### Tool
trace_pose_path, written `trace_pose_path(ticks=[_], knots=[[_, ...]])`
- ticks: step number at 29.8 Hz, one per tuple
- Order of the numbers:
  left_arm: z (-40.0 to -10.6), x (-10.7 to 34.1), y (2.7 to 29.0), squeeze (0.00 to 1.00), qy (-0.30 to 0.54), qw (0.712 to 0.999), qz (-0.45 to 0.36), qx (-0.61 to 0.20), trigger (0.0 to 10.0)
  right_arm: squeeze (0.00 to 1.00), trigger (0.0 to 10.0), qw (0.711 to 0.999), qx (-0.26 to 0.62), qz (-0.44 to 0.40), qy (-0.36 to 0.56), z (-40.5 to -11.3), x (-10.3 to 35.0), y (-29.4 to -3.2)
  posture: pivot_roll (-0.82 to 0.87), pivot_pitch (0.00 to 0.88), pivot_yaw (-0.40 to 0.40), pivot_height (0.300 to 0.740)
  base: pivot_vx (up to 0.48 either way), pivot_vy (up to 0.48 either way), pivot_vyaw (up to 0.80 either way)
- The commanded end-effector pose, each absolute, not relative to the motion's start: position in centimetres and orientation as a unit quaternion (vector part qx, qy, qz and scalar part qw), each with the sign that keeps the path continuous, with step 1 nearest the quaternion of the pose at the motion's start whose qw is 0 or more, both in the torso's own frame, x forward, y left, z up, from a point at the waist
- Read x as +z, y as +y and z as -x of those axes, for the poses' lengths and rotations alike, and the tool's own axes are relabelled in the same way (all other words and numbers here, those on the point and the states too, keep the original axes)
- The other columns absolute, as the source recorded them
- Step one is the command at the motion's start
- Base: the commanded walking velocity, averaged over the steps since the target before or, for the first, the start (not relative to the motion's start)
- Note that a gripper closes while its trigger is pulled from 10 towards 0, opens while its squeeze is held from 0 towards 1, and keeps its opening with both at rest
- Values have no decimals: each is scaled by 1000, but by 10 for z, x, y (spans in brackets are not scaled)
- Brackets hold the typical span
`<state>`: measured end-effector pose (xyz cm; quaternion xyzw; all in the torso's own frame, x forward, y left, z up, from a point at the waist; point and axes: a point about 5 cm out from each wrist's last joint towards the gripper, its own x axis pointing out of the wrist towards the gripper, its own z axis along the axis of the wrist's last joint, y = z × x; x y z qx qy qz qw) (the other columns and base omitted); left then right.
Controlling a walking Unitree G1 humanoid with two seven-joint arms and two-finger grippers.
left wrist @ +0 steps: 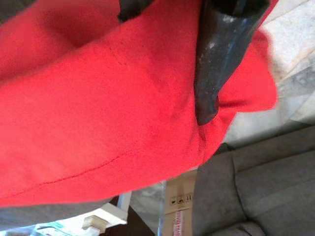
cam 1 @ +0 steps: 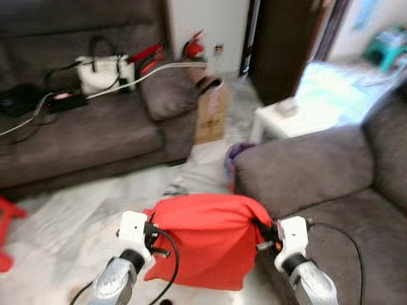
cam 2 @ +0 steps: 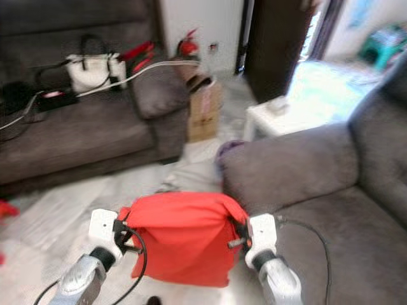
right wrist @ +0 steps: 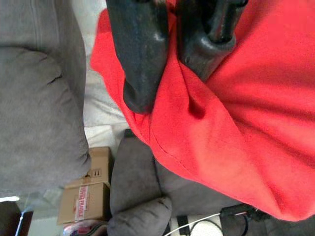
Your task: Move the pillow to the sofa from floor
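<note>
Nearest to us, a red pillow (cam 1: pixel 206 238) hangs above the pale floor (cam 1: pixel 70 216), held between our two arms just beside the front corner of the grey sofa (cam 1: pixel 331 190) on our right. The left gripper (cam 1: pixel 154 236) meets the pillow's left edge; in the left wrist view its fingers (left wrist: pixel 211 64) press into the red cloth, clenched on a fold. The right gripper (cam 1: pixel 266 234) meets the pillow's right upper corner; in the right wrist view both black fingers (right wrist: pixel 140 59) pinch bunched fabric between them. The pillow's lower edge droops below the grippers, and we cannot tell whether it touches the floor.

Beyond the sofa arm stands a small white table (cam 1: pixel 286 121), and a cardboard box (cam 1: pixel 212 113) sits on the floor between the two sofas. Farther off, on our left, a second grey sofa (cam 1: pixel 82 133) carries a white handbag (cam 1: pixel 102 71), a white cable (cam 1: pixel 159 68) and dark items. A red fire extinguisher (cam 1: pixel 194 46) stands by the far wall.
</note>
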<state>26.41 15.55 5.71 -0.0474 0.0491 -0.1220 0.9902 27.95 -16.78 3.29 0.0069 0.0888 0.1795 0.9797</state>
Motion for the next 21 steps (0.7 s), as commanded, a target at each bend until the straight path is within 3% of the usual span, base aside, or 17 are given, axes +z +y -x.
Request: trace_pose_path(ticks=[1, 5, 14, 21], knots=[[-272, 79, 161, 0, -7, 993, 49, -111, 10000, 0, 10000, 984, 161, -12, 71, -283, 40, -175, 57, 108, 13, 740, 0, 0, 0], [-272, 79, 161, 0, -7, 993, 49, -111, 10000, 0, 10000, 985, 158, -10, 72, -284, 40, -175, 55, 108, 13, 740, 0, 0, 0], [-272, 79, 159, 0, -7, 991, 29, -130, 10000, 0, 10000, 984, 158, -12, 81, -284, 38, -176, 57, 107, 12, 740, 0, 0, -784], [-271, 78, 157, 0, -3, 991, 20, -135, 10000, 0, 10000, 983, 160, -10, 85, -284, 38, -175, 59, 109, 12, 740, 0, -289, -800]])
